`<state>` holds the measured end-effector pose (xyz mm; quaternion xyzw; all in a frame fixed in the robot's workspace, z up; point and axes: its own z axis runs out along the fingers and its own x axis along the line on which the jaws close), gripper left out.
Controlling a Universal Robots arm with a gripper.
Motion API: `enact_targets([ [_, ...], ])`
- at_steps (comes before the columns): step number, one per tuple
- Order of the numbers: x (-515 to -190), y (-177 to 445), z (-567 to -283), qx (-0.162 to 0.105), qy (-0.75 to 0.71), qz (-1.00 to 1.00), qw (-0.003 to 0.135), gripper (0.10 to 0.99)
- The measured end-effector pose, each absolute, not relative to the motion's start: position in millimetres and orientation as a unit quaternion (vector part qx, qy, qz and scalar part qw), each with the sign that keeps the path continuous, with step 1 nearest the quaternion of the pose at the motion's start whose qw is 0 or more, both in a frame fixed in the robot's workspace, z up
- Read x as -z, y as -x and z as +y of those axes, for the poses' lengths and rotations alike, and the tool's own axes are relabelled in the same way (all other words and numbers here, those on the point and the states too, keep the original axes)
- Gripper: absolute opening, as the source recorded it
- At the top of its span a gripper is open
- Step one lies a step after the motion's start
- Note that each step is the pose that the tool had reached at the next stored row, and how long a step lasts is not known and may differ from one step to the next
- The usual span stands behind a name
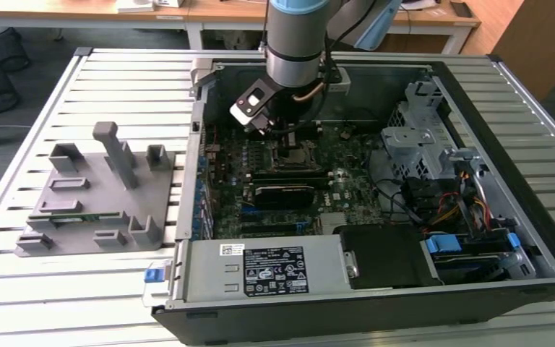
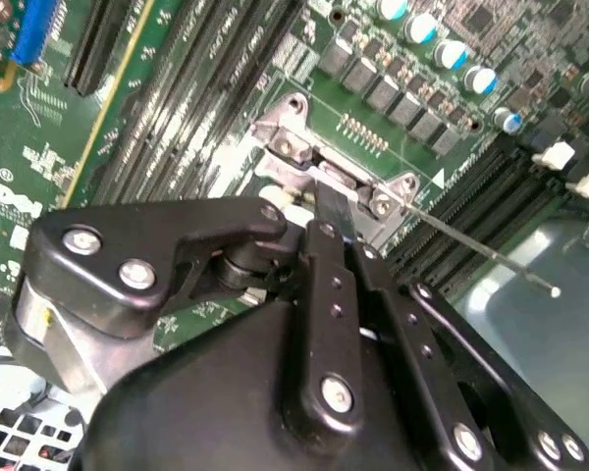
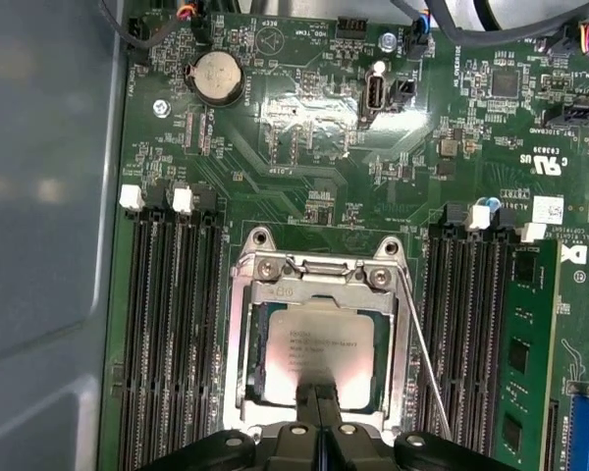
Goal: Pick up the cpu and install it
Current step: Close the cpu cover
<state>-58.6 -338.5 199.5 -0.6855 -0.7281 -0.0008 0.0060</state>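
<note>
1. Beneath the gripper (image 1: 266, 130) in the exterior view lies the motherboard (image 1: 350, 181).
2. Second wrist view: the fingers (image 2: 332, 211) point down at the socket frame (image 2: 293, 147).
3. First wrist view: the fingers are pressed together and clasp nothing; the cpu (image 3: 314, 343) lies flat in its socket, just under their tips.

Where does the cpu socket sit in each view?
Exterior view: socket mid-motherboard, directly beneath the end effector.
First wrist view: socket ringing the cpu, end effector over it.
Second wrist view: socket just beyond the end effector.
Shared landmark: the end effector.
</note>
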Motion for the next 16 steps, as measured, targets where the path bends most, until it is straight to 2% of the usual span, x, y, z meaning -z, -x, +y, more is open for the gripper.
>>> enact_targets([
  [16,-213,52,-338,0.001,0.685,-0.728,0.006,0.106],
])
